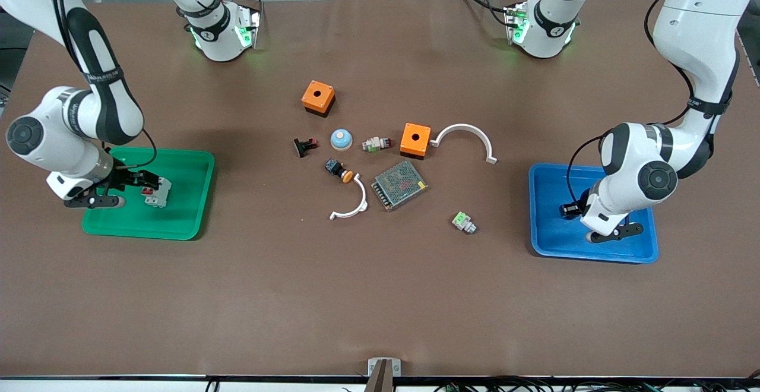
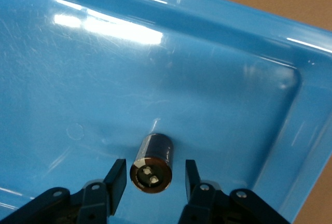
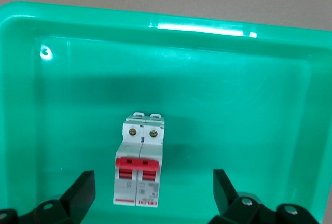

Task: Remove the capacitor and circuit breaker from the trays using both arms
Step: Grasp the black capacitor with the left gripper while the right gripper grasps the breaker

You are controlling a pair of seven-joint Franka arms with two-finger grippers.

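Note:
The capacitor (image 2: pixel 150 164), a tiny black cylinder with two pale marks on its end, lies on the floor of the blue tray (image 2: pixel 233 42). My left gripper (image 2: pixel 155 169) is open around it, with a gap on each side. In the front view that gripper (image 1: pixel 617 233) hangs low over the blue tray (image 1: pixel 546 231) and hides the capacitor. The breaker (image 3: pixel 138 168), light grey with red levers, lies in the green tray (image 3: pixel 155 16). My right gripper (image 3: pixel 154 180) stands wide open around it without touching. The front view shows the breaker (image 1: pixel 156 192) beside the right gripper (image 1: pixel 127 193) in the green tray (image 1: pixel 178 225).
Mid-table lie two orange boxes (image 1: pixel 317 97) (image 1: pixel 415 139), two white arcs (image 1: pixel 466 136) (image 1: pixel 350 202), a mesh power supply (image 1: pixel 399 185), a black push-button with orange cap (image 1: pixel 339 170), a black-and-red clip (image 1: pixel 304 146), a blue dome (image 1: pixel 341 139) and green-and-white button parts (image 1: pixel 464 222) (image 1: pixel 377 143).

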